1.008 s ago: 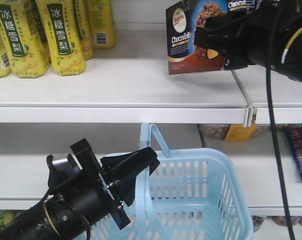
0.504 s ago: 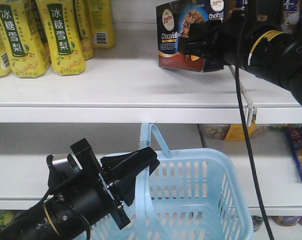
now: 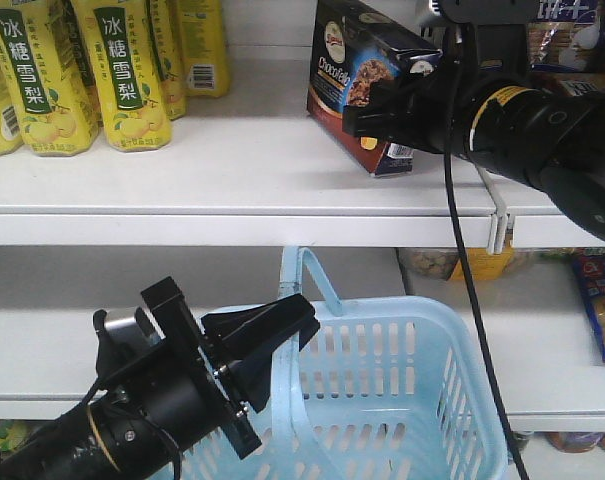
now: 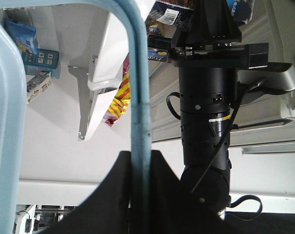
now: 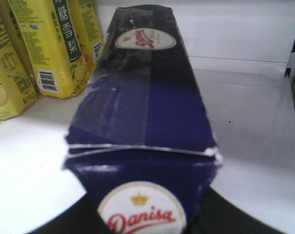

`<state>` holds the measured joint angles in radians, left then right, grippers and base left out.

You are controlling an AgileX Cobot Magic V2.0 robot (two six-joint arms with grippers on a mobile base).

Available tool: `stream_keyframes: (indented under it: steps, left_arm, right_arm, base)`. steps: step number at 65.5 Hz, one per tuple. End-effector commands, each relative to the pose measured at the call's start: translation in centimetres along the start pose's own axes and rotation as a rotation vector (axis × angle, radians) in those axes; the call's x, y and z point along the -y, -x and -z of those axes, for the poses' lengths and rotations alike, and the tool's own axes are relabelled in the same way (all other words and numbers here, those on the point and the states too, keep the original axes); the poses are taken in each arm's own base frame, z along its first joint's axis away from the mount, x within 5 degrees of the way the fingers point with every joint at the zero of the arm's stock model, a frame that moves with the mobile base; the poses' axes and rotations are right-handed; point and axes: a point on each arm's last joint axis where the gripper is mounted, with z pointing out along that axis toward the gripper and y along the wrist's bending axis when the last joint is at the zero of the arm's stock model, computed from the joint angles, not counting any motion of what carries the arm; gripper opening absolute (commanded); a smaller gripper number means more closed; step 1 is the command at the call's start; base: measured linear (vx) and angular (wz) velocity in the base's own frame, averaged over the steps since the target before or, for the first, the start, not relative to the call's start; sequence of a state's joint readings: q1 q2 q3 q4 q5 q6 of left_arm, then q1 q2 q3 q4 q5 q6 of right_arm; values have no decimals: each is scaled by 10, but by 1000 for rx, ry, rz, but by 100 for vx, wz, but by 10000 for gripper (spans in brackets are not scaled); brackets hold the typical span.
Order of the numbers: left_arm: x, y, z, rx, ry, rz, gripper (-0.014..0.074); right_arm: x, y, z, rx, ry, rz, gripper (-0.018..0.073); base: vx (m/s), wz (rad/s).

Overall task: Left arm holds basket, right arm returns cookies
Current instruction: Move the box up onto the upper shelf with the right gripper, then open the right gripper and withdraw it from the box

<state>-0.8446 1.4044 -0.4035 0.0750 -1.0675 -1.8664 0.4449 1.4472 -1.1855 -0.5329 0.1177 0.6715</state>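
Observation:
The light blue basket (image 3: 402,390) hangs low in front of the shelves. My left gripper (image 3: 277,335) is shut on its pale blue hoop handle (image 4: 139,97), which runs straight up between the black fingers (image 4: 110,195) in the left wrist view. On the upper shelf, my right gripper (image 3: 377,115) is shut on the dark navy cookies box (image 3: 352,75). The box stands turned at an angle, its lower edge at or just above the white shelf board. In the right wrist view the cookies box (image 5: 147,97) fills the middle, a round red-white logo facing the camera.
Yellow drink bottles (image 3: 77,70) stand at the upper shelf's left, also the yellow bottles (image 5: 45,48) left of the box. A white shelf divider (image 3: 492,200) runs behind the right arm. Packaged snacks (image 3: 602,310) lie on the lower shelf at right.
My right arm has carried the cookies box leftward and down toward the shelf board, turning it from face-on to an angle. Left gripper and basket have stayed still.

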Motion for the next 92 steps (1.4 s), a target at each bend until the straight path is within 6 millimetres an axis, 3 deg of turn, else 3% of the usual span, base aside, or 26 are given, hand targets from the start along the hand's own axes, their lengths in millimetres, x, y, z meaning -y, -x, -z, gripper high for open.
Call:
stream_keyframes:
  steps: [1,12,29,39,57,69,83,92]
  left_arm:
    - [43,-6,2,-58,-367,-5,-3]
    - [43,-6,2,-58,-367,-5,-3]
    - [43,-6,2,-58,-367,-5,-3]
    - [43,-6,2,-58,-367,-5,-3]
    - [43,-6,2,-58,-367,-5,-3]
    - [43,-6,2,-58,-367,-5,-3]
    - [43,-6,2,-58,-367,-5,-3]
    - [43,-6,2,-58,-367,-5,-3]
  right_arm:
    - [-1,17,10,72,16,11,15]
    - [-2,22,16,96,26,12,125]
    - [-2,32,32,128,21,14,434]
    - [-3,36,44,132,11,10,501]
    - [-16,40,66,109,22,12,496]
    - [-24,50,96,143,50,12,445]
    - [-17,63,137,205,28,1,298]
    - [-6,66,166,212,-35,10,135]
  base:
    - [0,0]
    - [0,0]
    - [0,0]
    - [0,0]
    - [0,0]
    - [0,0]
    - [0,0]
    - [0,0]
